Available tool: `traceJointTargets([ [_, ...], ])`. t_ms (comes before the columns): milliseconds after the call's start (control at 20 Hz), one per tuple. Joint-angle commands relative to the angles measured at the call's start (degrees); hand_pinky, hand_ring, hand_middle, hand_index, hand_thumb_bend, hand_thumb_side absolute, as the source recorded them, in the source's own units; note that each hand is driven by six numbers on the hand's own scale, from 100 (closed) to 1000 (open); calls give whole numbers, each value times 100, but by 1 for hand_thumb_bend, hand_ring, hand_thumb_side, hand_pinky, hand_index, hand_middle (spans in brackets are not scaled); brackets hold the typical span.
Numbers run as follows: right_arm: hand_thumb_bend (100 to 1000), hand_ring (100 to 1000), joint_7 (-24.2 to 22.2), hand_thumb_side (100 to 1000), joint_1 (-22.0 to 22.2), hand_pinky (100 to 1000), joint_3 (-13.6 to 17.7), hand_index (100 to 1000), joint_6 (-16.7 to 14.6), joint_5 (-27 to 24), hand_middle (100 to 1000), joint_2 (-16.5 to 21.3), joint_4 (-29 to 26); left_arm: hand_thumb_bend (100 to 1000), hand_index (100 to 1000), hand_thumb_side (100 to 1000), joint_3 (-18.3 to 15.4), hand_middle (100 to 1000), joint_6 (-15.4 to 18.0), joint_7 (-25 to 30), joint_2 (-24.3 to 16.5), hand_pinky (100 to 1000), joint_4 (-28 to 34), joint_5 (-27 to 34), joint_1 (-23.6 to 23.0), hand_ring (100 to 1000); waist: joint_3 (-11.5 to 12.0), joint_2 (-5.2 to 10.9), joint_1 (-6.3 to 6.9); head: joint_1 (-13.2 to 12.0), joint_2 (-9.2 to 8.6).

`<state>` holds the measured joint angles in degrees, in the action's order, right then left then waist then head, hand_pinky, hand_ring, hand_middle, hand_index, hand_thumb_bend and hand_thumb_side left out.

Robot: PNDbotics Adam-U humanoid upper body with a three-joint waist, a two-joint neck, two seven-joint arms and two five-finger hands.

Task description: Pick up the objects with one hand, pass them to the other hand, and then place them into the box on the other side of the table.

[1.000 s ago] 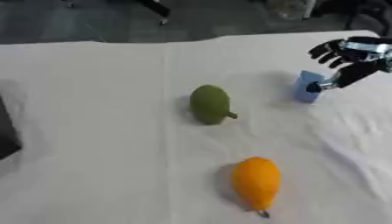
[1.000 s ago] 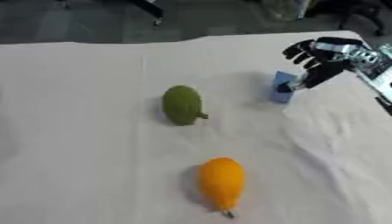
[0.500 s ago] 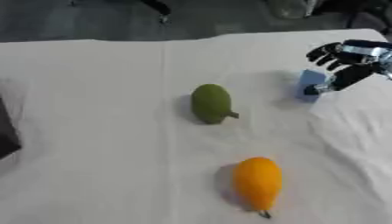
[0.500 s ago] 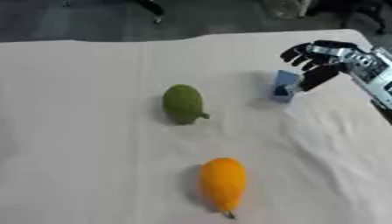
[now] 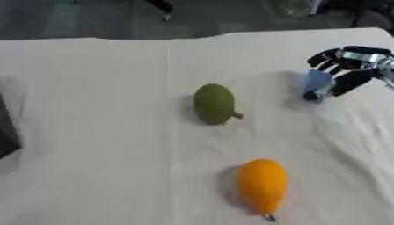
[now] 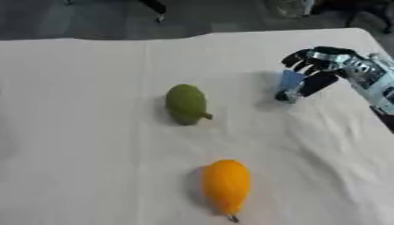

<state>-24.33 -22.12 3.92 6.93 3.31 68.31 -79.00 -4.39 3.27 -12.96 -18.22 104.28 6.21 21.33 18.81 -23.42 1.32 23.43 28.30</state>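
Now our right hand (image 6: 319,70) curls its fingers and thumb around the small pale-blue block (image 6: 290,83) at the white cloth-covered table's (image 5: 100,132) right edge; we judge it should seat squarely, then lift straight up.

Your right robot hand (image 6: 317,70) partly covers the small blue thing (image 6: 290,83), too blurred to identify; a dark shape (image 5: 8,132) is cut off at the left edge.
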Motion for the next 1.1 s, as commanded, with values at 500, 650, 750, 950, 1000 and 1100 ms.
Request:
traceJointTargets([
  [500,518,901,88,243,274,868,268,895,-46,124,855,210,16,590,838,598,-54,825,11,-12,-101,817,95,13,48,744,-9,-16,12,19,-107],
  [650,500,900,70,224,300,868,286,892,-31,128,852,219,4,589,838,597,-55,825,10,-12,-103,817,95,13,50,742,-16,-19,13,26,-98],
  [750,501,899,61,224,309,867,293,891,-25,125,849,220,2,589,838,596,-54,825,10,-10,-103,817,95,13,54,743,-20,-21,13,28,-95],
  [950,497,893,89,220,308,862,294,876,-10,63,832,210,-3,585,838,599,-59,825,11,-11,-100,817,92,15,51,742,-15,-30,19,35,-99],
  [1000,497,890,107,216,304,860,292,871,-3,25,825,206,-7,584,838,599,-60,824,11,-11,-98,817,91,17,50,742,-13,-32,21,39,-100],
  [1100,495,887,143,211,297,859,283,858,12,-56,811,203,-19,583,838,600,-62,824,12,-13,-94,817,90,19,51,742,-11,-39,25,45,-106],
])
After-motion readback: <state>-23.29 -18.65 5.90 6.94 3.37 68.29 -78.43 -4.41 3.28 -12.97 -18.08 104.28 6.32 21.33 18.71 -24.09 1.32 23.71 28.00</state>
